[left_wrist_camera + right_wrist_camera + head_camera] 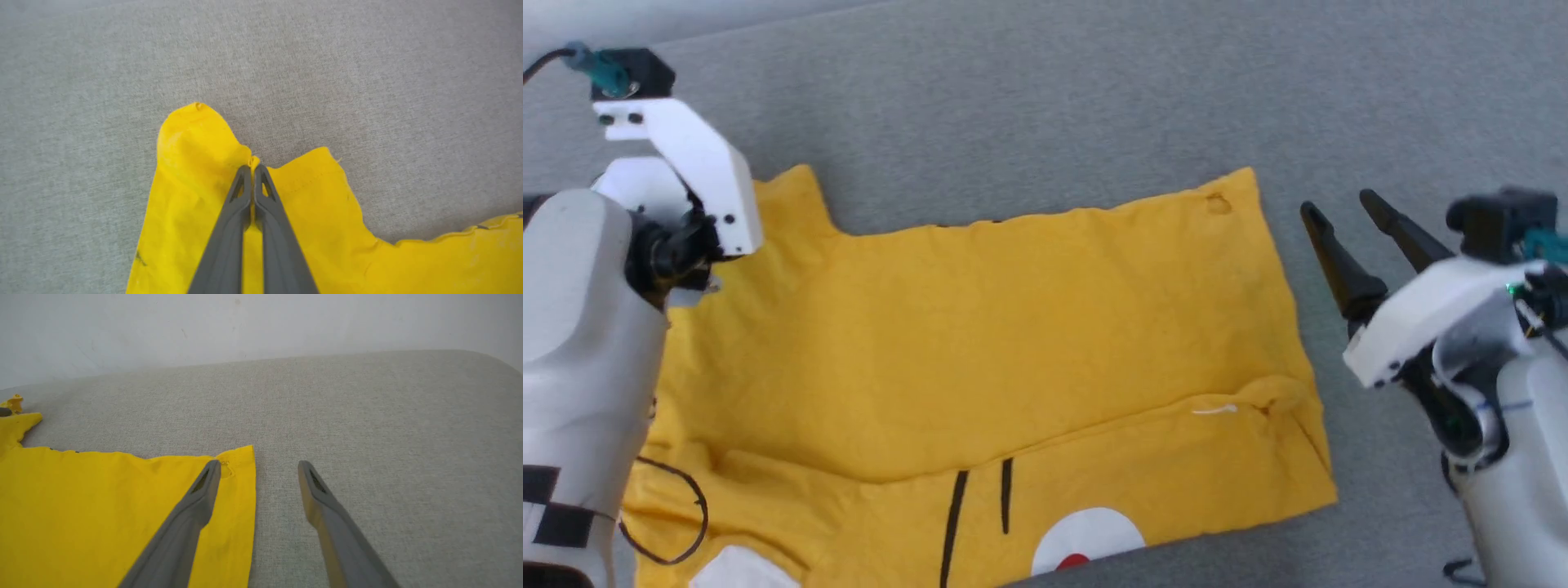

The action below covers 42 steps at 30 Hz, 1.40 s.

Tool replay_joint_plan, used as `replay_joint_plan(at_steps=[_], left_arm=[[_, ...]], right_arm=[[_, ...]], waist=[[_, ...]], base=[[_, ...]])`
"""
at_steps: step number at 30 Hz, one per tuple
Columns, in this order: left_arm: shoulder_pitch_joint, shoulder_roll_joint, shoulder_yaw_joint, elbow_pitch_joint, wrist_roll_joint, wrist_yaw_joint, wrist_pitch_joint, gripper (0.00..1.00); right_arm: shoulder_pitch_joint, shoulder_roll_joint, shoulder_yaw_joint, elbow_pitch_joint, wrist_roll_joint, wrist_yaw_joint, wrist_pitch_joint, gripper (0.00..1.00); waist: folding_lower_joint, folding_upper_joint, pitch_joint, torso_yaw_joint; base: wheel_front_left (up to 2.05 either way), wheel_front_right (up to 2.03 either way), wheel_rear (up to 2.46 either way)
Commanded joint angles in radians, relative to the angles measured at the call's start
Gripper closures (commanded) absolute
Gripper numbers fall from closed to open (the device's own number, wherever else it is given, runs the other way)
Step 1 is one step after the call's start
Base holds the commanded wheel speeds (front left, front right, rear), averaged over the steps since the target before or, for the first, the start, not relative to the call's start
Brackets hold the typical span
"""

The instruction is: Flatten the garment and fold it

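The yellow garment (1013,327) lies spread on a grey cloth surface, its near part folded up over the plain side. Black stripes and a white patch with a red dot show along its near edge. In the left wrist view my left gripper (253,167) is shut, pinching a fold of the garment (184,192) at the sleeve's edge. My right gripper (1338,202) stands open just off the shirt's right edge, holding nothing. In the right wrist view the right gripper (259,463) has one finger over the garment's (81,506) far corner and the other over bare surface.
The grey padded surface (1054,98) reaches far beyond the shirt, ending at a pale wall (245,326) with a rounded corner at the right. A thin black cable loop (690,510) hangs beside my left forearm.
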<state>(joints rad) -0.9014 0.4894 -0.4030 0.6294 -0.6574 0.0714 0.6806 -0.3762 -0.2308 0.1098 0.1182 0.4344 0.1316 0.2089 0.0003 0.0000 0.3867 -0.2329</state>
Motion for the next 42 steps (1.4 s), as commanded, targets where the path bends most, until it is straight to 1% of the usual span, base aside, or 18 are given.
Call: replay_joint_plan(at_steps=[1,5,7,8,14,19,20,21,22,24,25,27,28,31,33,38,42], left_arm=[[0.009,-0.009,-0.005,-0.029,0.004,-0.006,-0.016,1.00],[0.001,-0.026,-0.020,-0.100,0.012,-0.012,-0.036,1.00],[0.001,-0.032,-0.027,-0.127,0.015,-0.012,-0.041,1.00],[0.001,-0.032,-0.027,-0.127,0.015,-0.012,-0.041,1.00],[0.014,-0.032,-0.028,-0.177,0.009,-0.006,-0.044,1.00],[0.031,-0.027,-0.023,-0.188,-0.002,-0.003,-0.049,1.00],[0.035,-0.026,-0.022,-0.189,-0.004,-0.003,-0.050,1.00],[0.038,-0.024,-0.022,-0.190,-0.005,-0.004,-0.051,1.00],[0.041,-0.023,-0.021,-0.190,-0.007,-0.004,-0.051,1.00],[0.046,-0.022,-0.019,-0.188,-0.012,-0.005,-0.054,1.00],[0.048,-0.023,-0.017,-0.187,-0.016,-0.006,-0.058,1.00],[0.055,-0.023,-0.011,-0.184,-0.022,-0.009,-0.075,1.00],[0.057,-0.022,-0.006,-0.183,-0.022,-0.009,-0.089,1.00],[0.075,-0.022,0.013,-0.182,-0.031,-0.009,-0.138,1.00],[0.104,-0.022,0.029,-0.189,-0.043,-0.008,-0.173,1.00],[0.246,-0.015,0.085,-0.256,-0.093,0.007,-0.257,1.00],[0.424,-0.008,0.126,-0.350,-0.130,0.039,-0.313,1.00]], right_arm=[[-0.054,-0.021,0.023,0.044,0.023,-0.001,0.044,0.00],[-0.175,-0.065,0.064,0.179,0.073,-0.001,0.173,0.00],[-0.230,-0.072,0.082,0.247,0.099,-0.001,0.235,0.00],[-0.230,-0.072,0.082,0.247,0.099,-0.001,0.235,0.00],[-0.340,-0.069,0.132,0.431,0.160,-0.001,0.396,0.00],[-0.350,-0.059,0.179,0.540,0.193,-0.001,0.551,0.00],[-0.348,-0.056,0.186,0.553,0.201,-0.001,0.580,0.45],[-0.346,-0.056,0.194,0.564,0.204,-0.001,0.608,0.68],[-0.345,-0.055,0.201,0.571,0.208,-0.001,0.632,1.00],[-0.348,-0.053,0.207,0.571,0.219,-0.001,0.658,1.00],[-0.356,-0.059,0.215,0.553,0.215,-0.001,0.644,1.00],[-0.374,-0.081,0.219,0.509,0.203,-0.001,0.573,1.00],[-0.383,-0.094,0.212,0.491,0.192,-0.001,0.519,1.00],[-0.394,-0.116,0.192,0.460,0.173,-0.001,0.396,1.00],[-0.383,-0.121,0.181,0.452,0.172,-0.001,0.344,1.00],[-0.294,-0.142,0.180,0.416,0.164,-0.001,0.259,1.00],[-0.174,-0.147,0.175,0.375,0.166,-0.001,0.198,1.00]], waist=[[-0.0003,0.0000,-0.011,0.067],[-0.0003,0.0000,0.011,0.119],[-0.0003,0.0000,0.022,0.137],[-0.0003,0.0000,0.022,0.137],[-0.0003,0.0000,0.043,0.163],[-0.0003,0.0000,0.043,0.167],[-0.0003,0.0000,0.043,0.167],[-0.0003,0.0000,0.042,0.167],[-0.0003,0.0000,0.040,0.167],[-0.0003,0.0000,0.036,0.166],[-0.0003,0.0000,0.032,0.166],[-0.0003,0.0000,0.019,0.167],[-0.0003,0.0000,0.010,0.168],[-0.0003,0.0000,-0.030,0.170],[-0.0003,0.0000,-0.067,0.173],[-0.0003,0.0000,-0.159,0.185],[-0.0003,0.0000,-0.214,0.197]], base=[[0.00,0.00,0.00],[0.00,0.00,0.00],[0.00,0.00,0.00],[0.00,0.00,0.00],[0.00,0.00,0.00],[0.00,0.00,0.00],[0.00,0.00,0.00],[0.00,0.00,0.00],[0.00,0.00,0.00],[0.00,0.00,0.00],[0.00,0.00,0.00],[0.00,0.00,0.00],[0.00,0.00,0.00],[0.00,0.00,0.00],[0.00,0.00,0.00],[0.00,0.00,0.00],[0.00,0.00,0.00]])
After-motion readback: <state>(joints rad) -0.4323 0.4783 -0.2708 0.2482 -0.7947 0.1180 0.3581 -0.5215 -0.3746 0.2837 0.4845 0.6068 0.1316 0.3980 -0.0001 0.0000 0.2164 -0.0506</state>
